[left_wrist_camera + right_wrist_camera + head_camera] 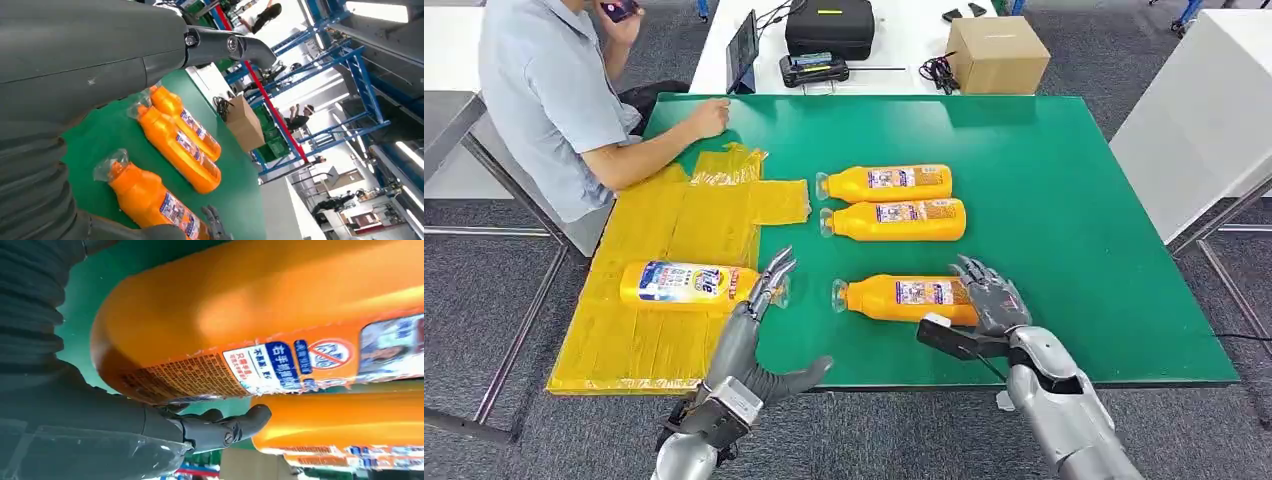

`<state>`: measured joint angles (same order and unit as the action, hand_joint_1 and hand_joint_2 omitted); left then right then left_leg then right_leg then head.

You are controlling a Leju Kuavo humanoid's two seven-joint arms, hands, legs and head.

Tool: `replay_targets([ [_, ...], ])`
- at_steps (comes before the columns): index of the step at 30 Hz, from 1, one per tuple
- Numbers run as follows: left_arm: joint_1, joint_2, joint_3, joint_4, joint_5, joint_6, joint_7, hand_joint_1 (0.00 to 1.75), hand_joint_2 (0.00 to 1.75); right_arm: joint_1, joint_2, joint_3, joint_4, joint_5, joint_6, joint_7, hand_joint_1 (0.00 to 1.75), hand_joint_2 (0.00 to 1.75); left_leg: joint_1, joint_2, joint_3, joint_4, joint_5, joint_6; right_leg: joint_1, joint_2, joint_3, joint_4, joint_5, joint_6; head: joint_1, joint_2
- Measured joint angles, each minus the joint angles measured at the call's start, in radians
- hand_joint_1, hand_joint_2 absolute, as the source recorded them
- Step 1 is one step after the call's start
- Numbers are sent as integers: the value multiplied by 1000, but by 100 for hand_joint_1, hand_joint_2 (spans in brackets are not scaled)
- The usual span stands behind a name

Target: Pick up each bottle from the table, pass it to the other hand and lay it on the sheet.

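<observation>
Robotics test hall or lab. A green-topped table (1074,230) stands on grey carpet; behind it, a white bench (894,50) carries a black case (829,25), tablet (742,52) and cardboard box (997,55); beyond it, blue steel racking (345,85).

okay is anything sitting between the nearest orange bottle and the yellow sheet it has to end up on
Mostly bare green table. The left hand hovers over that stretch, between the nearest orange bottle and the yellow sheet, where one bottle already lies. The right hand rests at the nearest bottle's base.
</observation>
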<state>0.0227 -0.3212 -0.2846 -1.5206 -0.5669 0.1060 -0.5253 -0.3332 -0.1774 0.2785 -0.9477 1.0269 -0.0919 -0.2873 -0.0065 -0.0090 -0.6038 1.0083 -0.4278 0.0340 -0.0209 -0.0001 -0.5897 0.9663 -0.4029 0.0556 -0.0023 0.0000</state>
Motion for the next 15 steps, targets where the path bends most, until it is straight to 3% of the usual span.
replay_targets([
  [1, -1, 0, -2, 2, 0, 0, 0, 0, 175, -7, 0, 0, 11, -2, 1, 0, 54, 175, 0, 0, 0, 0, 0, 0, 0, 0, 0, 0, 0, 0, 0, 0],
  [2, -1, 0, -4, 2, 0, 0, 0, 0, 175, -11, 0, 0, 17, -2, 2, 0, 148, 175, 0, 0, 0, 0, 0, 0, 0, 0, 0, 0, 0, 0, 0, 0],
  [3, -1, 0, -5, 2, 0, 0, 0, 0, 175, -14, 0, 0, 23, -3, 2, 0, 175, 175, 0, 0, 0, 0, 0, 0, 0, 0, 0, 0, 0, 0, 0, 0],
  [15, -24, 0, -17, 31, 17, -11, -18, 0, 175, -116, -27, 10, 197, -76, 53, -92, 175, 175, 0, 0, 4, 0, 0, 0, 0, 0, 4, 0, 0, 0, 0, 0],
])
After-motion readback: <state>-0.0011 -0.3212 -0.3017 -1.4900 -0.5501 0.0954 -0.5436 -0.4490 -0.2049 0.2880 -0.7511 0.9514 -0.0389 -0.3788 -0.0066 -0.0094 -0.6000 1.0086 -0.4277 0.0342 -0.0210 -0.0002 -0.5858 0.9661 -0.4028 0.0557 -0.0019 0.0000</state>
